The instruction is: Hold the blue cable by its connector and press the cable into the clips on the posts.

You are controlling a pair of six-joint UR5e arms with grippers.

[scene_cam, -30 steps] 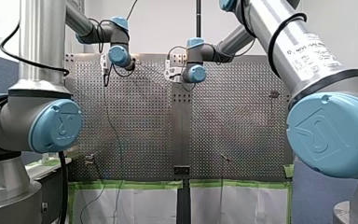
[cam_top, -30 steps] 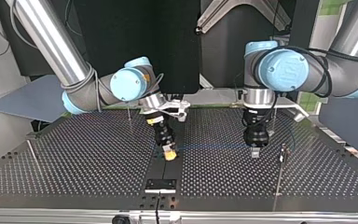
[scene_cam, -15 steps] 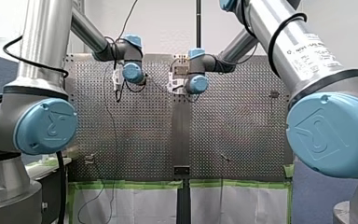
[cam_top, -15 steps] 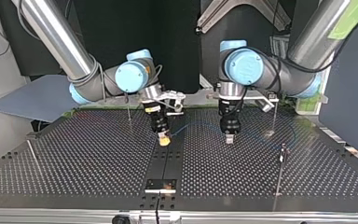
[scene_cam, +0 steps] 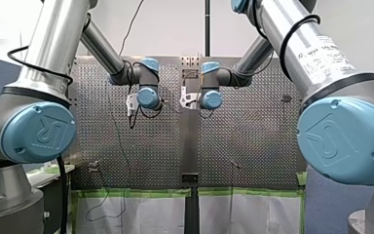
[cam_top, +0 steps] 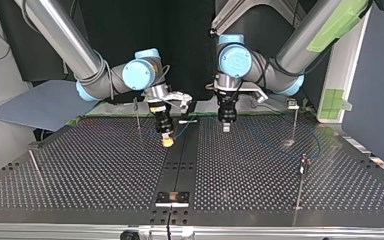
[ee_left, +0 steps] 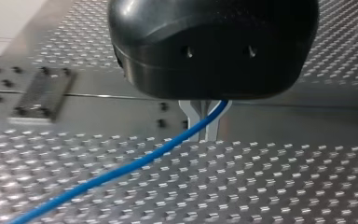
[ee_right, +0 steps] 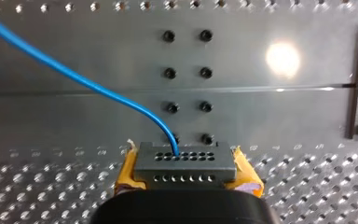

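Right pincer (cam_top: pixel 167 142) (pinching connector (ee_right: pixel 185 160)) and left pincer (cam_top: pixel 226 128) (pinching blue cable (ee_left: pixel 121 170)) were pulled back to upper centre; clipping seemingly not begun.

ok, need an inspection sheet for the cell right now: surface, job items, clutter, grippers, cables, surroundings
Surface: perforated metal table with a smooth centre strip; small black plate near its edge.
Job's things: thin blue cable leaves the grey perforated connector; thin metal posts stand upright; cannot tell whether the cable is clipped.
Clutter: nothing seen.
Grippers: my right gripper, with yellow pads, clamps the connector; my left gripper, with metal fingers, is closed on the cable.
Cables: black arm cable.
Surroundings: green tape at the table edge; grey sheet beside it.
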